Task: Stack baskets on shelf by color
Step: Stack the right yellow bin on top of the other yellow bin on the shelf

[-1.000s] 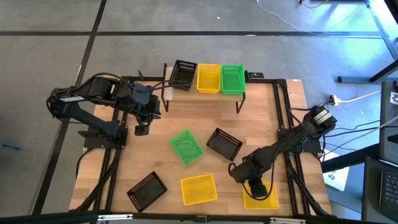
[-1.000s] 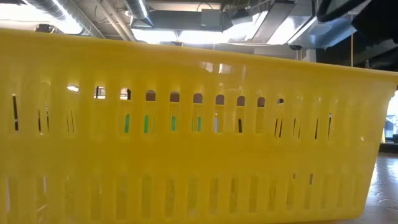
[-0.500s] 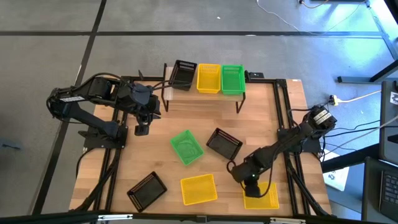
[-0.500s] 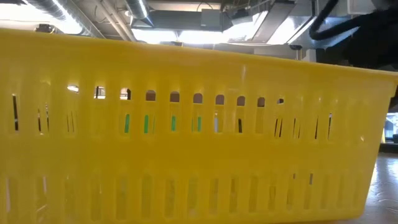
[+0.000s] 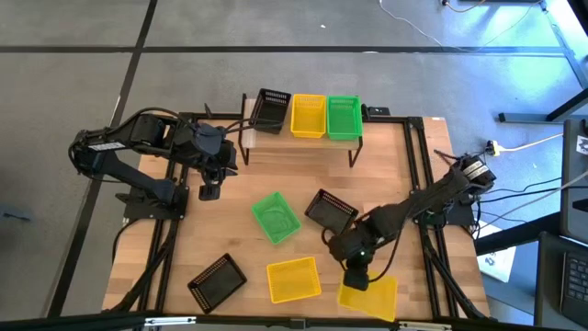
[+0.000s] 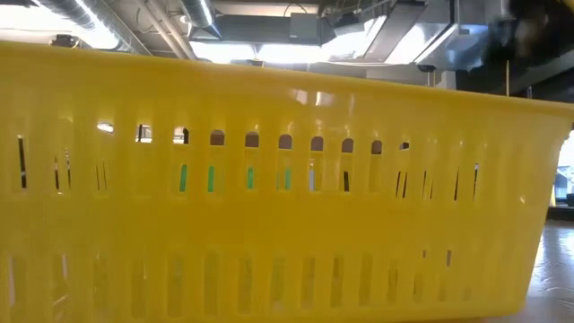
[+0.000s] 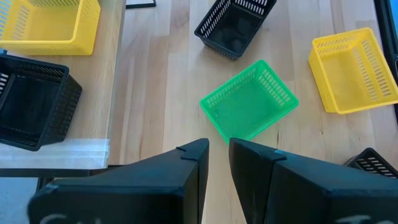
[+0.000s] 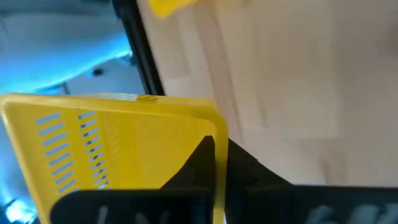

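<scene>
The shelf (image 5: 303, 140) at the far edge carries a black basket (image 5: 273, 109), a yellow one (image 5: 309, 116) and a green one (image 5: 344, 118) side by side. On the tabletop rest a green basket (image 5: 277, 219), two black baskets (image 5: 331, 211) (image 5: 217, 281) and a yellow basket (image 5: 293, 279). My right gripper (image 5: 356, 278) is shut on another yellow basket (image 5: 369, 297) at the near edge. My left gripper (image 7: 218, 155) hovers at the table's left, left of the green basket (image 7: 249, 102), with a narrow gap between its fingers and nothing in it. My right gripper pinches one wall of the yellow basket at its rim (image 8: 219, 134) between its two fingers, one finger (image 8: 202, 163) on each face of the wall. The fingers come from above, pointing down. The basket sits tilted below them; whether it is clear of the table I cannot tell.
Black frame rails (image 5: 418, 175) run along both sides of the tabletop. In the low view, the near yellow basket (image 6: 269, 197) fills the picture. Bare wood (image 5: 395, 175) lies between the shelf and the right arm.
My right gripper has shut on the wall of the yellow basket at the near right and has gone toward the table's left. The basket has shifted left with it and turned a little.
</scene>
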